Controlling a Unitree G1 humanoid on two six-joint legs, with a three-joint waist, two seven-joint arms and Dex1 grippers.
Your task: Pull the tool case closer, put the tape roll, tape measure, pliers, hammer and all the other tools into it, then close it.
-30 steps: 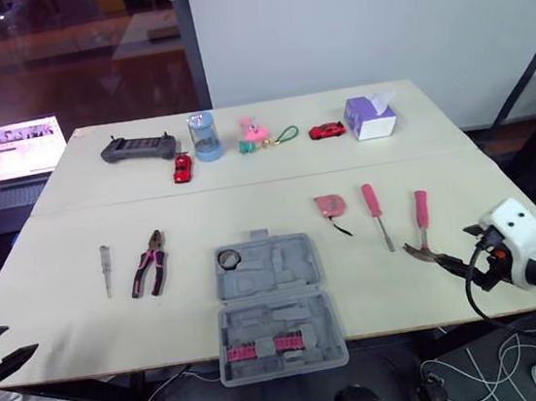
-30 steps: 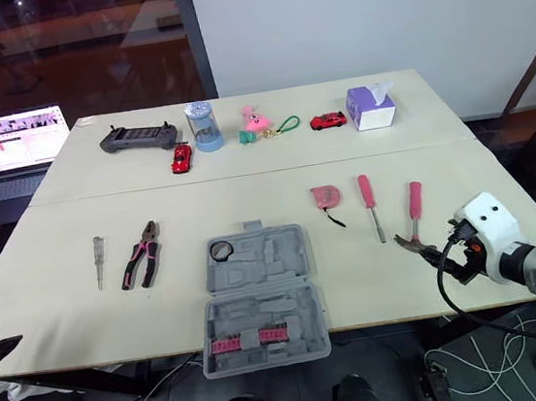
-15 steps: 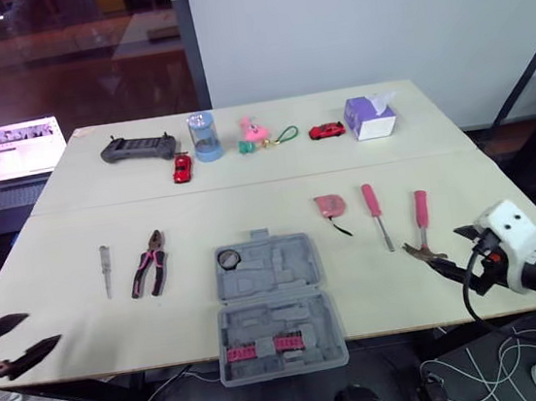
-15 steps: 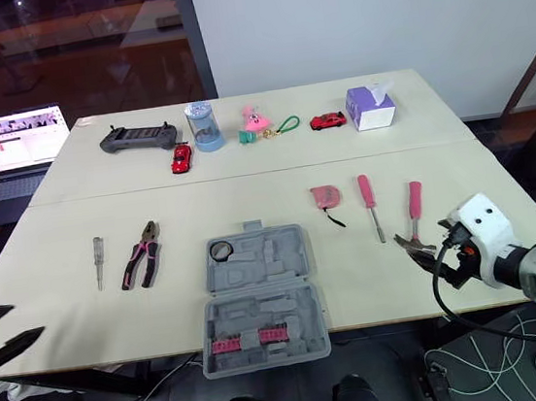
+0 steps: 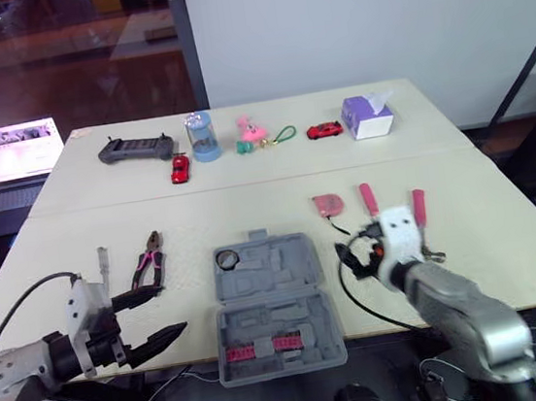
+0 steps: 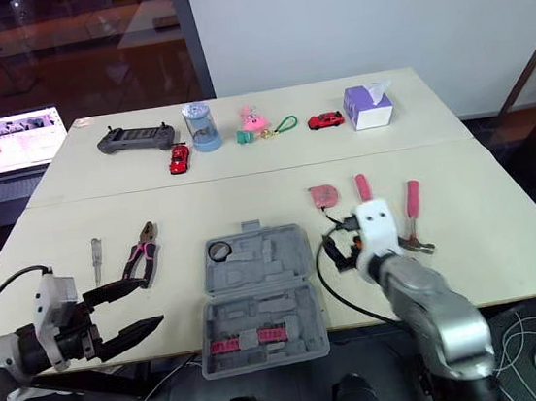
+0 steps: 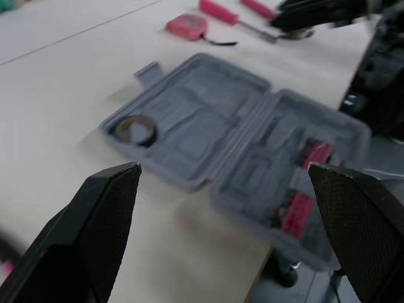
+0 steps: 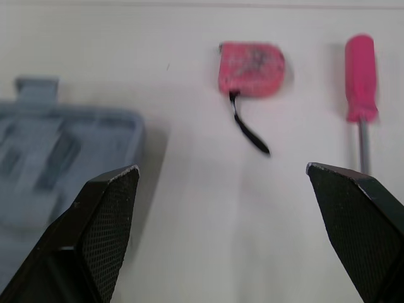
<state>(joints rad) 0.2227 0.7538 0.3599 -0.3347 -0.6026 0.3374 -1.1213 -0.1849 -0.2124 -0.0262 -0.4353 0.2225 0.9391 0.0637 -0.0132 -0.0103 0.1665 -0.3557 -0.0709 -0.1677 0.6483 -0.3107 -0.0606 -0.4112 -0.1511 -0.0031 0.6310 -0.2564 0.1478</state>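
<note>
L fingers (image 7: 95, 214) apart beside open tool case (image 5: 270, 280), R fingers (image 8: 95, 221) apart nr tape measure (image 8: 250, 68)

Both eye views look down from the head over the whole table (image 5: 248, 193), tool case (image 5: 273, 303) at lower centre. Each wrist camera sits low and close: left facing the case, right facing the tape measure (image 8: 251, 68) and case edge.

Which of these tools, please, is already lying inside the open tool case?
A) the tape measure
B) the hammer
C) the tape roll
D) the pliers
C: the tape roll sits in a recess of the tool case, while the pliers and the tape measure lie on the table outside it.
</note>
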